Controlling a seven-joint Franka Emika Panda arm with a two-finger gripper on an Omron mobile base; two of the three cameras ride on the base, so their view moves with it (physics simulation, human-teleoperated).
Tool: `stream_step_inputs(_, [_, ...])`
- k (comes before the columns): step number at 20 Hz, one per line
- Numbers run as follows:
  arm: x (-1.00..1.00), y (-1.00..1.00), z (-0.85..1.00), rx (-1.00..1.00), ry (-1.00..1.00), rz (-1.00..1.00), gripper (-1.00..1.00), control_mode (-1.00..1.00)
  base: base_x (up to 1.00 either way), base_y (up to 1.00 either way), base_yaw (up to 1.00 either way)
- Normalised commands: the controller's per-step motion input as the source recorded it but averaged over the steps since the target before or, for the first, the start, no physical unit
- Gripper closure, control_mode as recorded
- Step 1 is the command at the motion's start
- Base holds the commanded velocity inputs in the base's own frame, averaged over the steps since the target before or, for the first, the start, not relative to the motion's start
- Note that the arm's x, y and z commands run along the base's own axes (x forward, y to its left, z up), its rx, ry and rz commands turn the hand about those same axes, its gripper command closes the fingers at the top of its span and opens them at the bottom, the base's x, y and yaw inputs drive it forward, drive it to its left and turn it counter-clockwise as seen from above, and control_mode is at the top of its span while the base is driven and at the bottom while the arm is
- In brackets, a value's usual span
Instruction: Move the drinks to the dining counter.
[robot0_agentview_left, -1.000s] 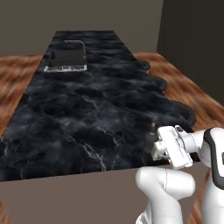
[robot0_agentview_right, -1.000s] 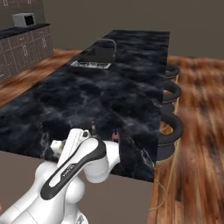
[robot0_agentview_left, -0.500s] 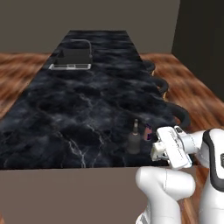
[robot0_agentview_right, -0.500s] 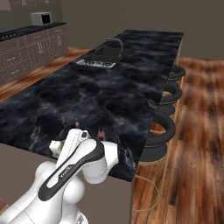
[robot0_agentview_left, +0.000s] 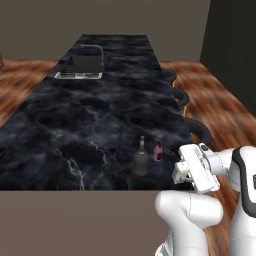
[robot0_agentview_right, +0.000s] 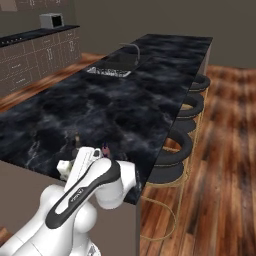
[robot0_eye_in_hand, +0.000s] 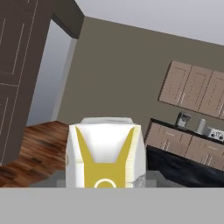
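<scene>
Hand (robot0_agentview_left: 176, 172): partly closed, pinching a cream-white carton with a gold-yellow emblem (robot0_eye_in_hand: 105, 157); the carton sits square in front of the hand camera, its lower part hidden by the grey gripper body. The fingertips themselves are hidden behind the carton, so the contact points cannot be made out. In the left base view the hand sits at the near right corner of the counter, the carton not distinguishable there against the white wrist.

Dark round-bodied glass bottle with a narrow neck (robot0_agentview_left: 141, 158): upright on the counter near its front edge, just left of the hand. In the right base view it is mostly hidden behind the arm.

Small pinkish-red bottle with a purple-blue top (robot0_agentview_left: 158, 151): upright, just beside the bottle on its right; a sliver shows above the arm (robot0_agentview_right: 105, 147) in the right base view.

Long black white-veined marble counter (robot0_agentview_left: 90, 120): carries both bottles; inset sink with faucet (robot0_agentview_left: 82, 67) at the far end.

Dark round stools (robot0_agentview_right: 172, 150): lined along the counter's right side, partly tucked beneath it.
</scene>
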Motion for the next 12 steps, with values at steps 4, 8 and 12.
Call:
stream_step_inputs(4, [0.0, 0.0, 0.0, 0.0, 0.0, 0.0, 1.0, 1.0, 0.0, 0.0, 0.0])
stream_step_inputs(8, [0.0, 0.0, 0.0, 0.0, 0.0, 0.0, 1.0, 1.0, 0.0, 0.0, 0.0])
stream_step_inputs(12, [0.0, 0.0, 0.0, 0.0, 0.0, 0.0, 1.0, -1.0, 0.0, 0.0, 0.0])
